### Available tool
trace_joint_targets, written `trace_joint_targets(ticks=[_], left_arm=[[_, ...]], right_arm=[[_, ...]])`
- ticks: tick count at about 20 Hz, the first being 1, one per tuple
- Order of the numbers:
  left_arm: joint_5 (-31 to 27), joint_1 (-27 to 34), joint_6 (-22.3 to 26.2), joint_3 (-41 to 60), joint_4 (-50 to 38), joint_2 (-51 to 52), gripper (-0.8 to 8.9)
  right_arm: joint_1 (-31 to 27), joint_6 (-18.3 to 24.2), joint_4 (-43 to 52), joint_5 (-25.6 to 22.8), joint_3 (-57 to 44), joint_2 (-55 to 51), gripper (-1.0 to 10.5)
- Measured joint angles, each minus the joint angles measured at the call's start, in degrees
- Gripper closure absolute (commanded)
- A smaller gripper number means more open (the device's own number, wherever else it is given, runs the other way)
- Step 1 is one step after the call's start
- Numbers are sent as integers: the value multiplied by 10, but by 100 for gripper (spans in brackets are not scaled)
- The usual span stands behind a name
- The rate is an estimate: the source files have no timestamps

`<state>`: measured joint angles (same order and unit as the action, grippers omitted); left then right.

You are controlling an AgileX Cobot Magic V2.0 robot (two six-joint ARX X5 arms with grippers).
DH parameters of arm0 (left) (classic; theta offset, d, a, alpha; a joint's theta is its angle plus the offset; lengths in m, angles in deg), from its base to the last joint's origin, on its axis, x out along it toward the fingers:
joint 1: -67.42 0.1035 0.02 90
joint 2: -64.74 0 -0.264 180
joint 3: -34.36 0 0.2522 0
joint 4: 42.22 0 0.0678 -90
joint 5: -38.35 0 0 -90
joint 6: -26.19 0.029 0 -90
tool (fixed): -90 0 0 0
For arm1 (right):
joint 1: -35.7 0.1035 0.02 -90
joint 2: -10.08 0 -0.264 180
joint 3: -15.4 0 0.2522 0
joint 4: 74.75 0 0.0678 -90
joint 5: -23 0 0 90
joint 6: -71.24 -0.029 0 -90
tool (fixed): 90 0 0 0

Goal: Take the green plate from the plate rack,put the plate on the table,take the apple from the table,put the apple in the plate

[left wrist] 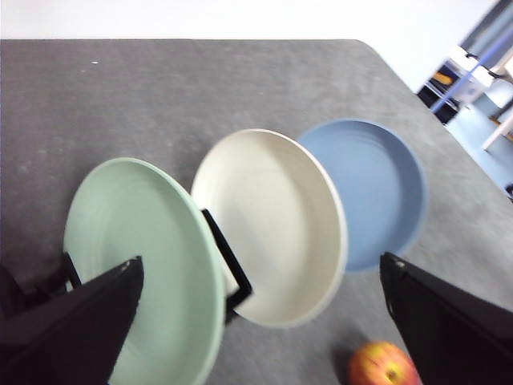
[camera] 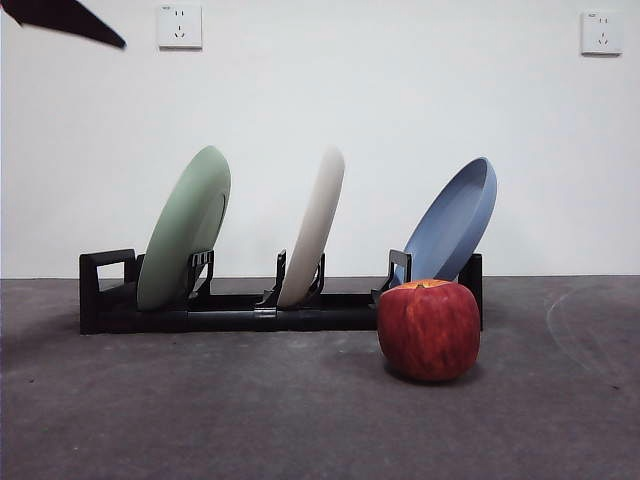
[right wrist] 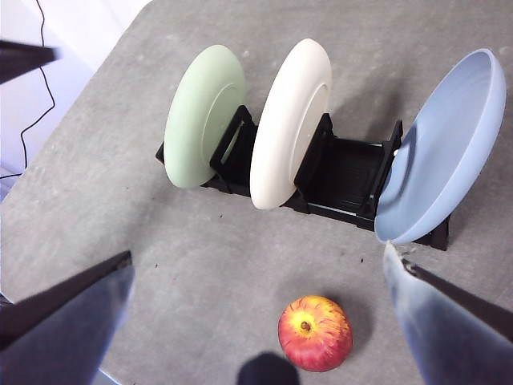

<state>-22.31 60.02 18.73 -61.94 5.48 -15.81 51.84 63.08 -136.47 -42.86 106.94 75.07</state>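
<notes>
On the table [camera: 300,420], the plate rack [camera: 240,310] holds three plates on edge, each leaned between a pair of upright prongs so its rim stays exposed for a pinch from above. The green plate [camera: 185,228] occupies the end slot next to the squared loop; the cream-white plate [camera: 313,226] sits in the middle slot, and the blue plate [camera: 452,220] in the far end slot. All three tilt the same way and none touches its neighbour. The apple [camera: 429,329] rests on the table in front of the rack's blue-plate end, just beside it and apart from the green plate. The left gripper [left wrist: 256,321] hovers above the rack with its jaws spread wide and nothing between them — the green plate lies under one jaw, the cream-white plate roughly between the two. The gripper appears to be lining up on the green plate's upper rim, so the first step is judged not yet done. The right gripper [right wrist: 256,321] hangs high over the table, jaws likewise spread and empty, with the apple below and between them — well placed for the later pick.
</notes>
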Motion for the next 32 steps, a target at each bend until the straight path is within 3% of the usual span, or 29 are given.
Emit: trace_joint_targets(ticks=[5, 10, 13, 16, 18, 22, 25, 32], left_arm=[[-54, -41, -21, 0, -72, -82, 320], [-166, -84, -24, 0, -97, -139, 321], [-173, -91, -25, 0, -98, -155, 325], [-184, -91, -27, 0, -97, -165, 416], [-185, -91, -26, 0, -95, -167, 420], [-185, -91, -20, 0, -94, -167, 632], [-185, -91, -16, 0, -90, -167, 729], [-175, -95, -12, -2, -78, -167, 791]], right_arm=[[0, 0, 0, -2, 0, 0, 410], [0, 0, -2, -4, 0, 0, 410], [0, 0, -2, -4, 0, 0, 410], [0, 0, -2, -4, 0, 0, 410], [0, 0, -2, -4, 0, 0, 410], [0, 0, -2, -4, 0, 0, 411], [0, 0, -2, -4, 0, 0, 411], [0, 0, -2, -4, 0, 0, 411]])
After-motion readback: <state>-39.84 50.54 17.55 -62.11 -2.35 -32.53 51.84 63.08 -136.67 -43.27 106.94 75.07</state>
